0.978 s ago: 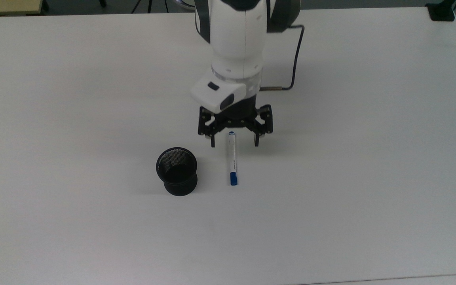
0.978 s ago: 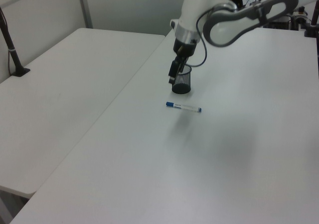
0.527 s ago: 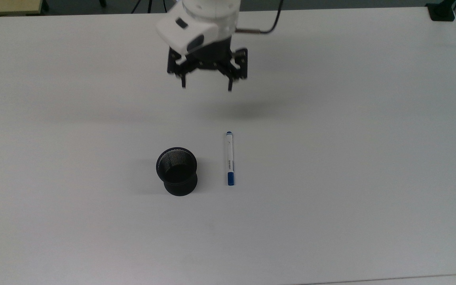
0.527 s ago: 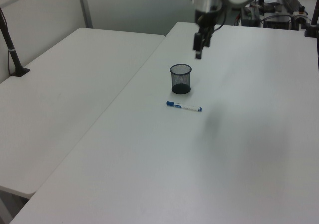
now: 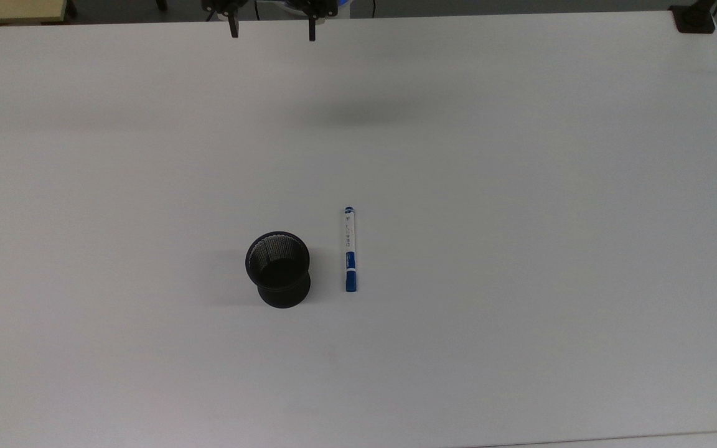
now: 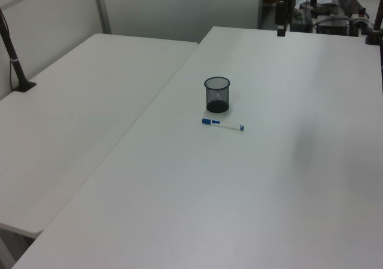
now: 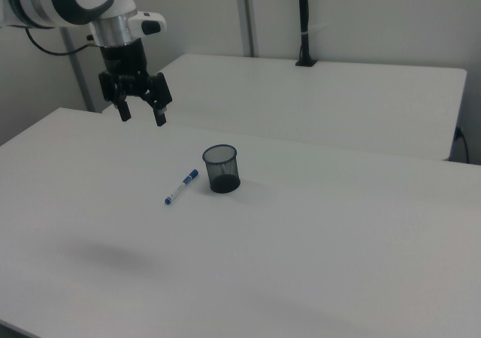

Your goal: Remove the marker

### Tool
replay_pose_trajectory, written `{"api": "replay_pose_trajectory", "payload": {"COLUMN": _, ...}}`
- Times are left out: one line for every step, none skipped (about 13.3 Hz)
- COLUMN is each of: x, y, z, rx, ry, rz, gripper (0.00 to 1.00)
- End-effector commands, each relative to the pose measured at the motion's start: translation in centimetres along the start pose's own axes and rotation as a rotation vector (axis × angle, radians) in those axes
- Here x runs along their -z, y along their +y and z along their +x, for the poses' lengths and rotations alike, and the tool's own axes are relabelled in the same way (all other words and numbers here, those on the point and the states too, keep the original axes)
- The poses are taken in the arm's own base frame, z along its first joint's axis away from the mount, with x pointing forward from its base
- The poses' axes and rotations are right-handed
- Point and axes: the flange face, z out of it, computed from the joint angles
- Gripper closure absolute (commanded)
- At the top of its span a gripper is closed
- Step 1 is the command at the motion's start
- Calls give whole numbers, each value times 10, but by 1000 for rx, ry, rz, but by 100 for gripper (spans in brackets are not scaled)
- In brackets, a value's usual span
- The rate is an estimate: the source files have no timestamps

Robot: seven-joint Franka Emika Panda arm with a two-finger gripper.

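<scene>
In the right view the gripper [image 7: 142, 115] hangs at upper left above the white table [image 7: 338, 263], fingers spread and holding nothing. The marker [image 7: 182, 186] lies flat at centre, just beside the black mesh cup [image 7: 222, 168], with bare tabletop all around. Its barrel print is unreadable.

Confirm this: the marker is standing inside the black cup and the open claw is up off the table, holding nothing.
Not quite. The marker lies flat on the table beside the cup, to the top view's right of it, apart from it. The rest holds: the claw is open, raised and holding nothing, as the right view shows.
</scene>
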Motion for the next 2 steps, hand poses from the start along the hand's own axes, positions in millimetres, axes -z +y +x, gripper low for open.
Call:
{"api": "replay_pose_trajectory", "payload": {"x": -6, "y": -1, "z": -7, "rx": 15, "ry": -16, "rz": 9, "gripper": 0}}
{"api": "replay_pose_trajectory", "payload": {"x": -8, "y": -2, "z": -5, "rx": 17, "ry": -18, "rz": 7, "gripper": 0}}
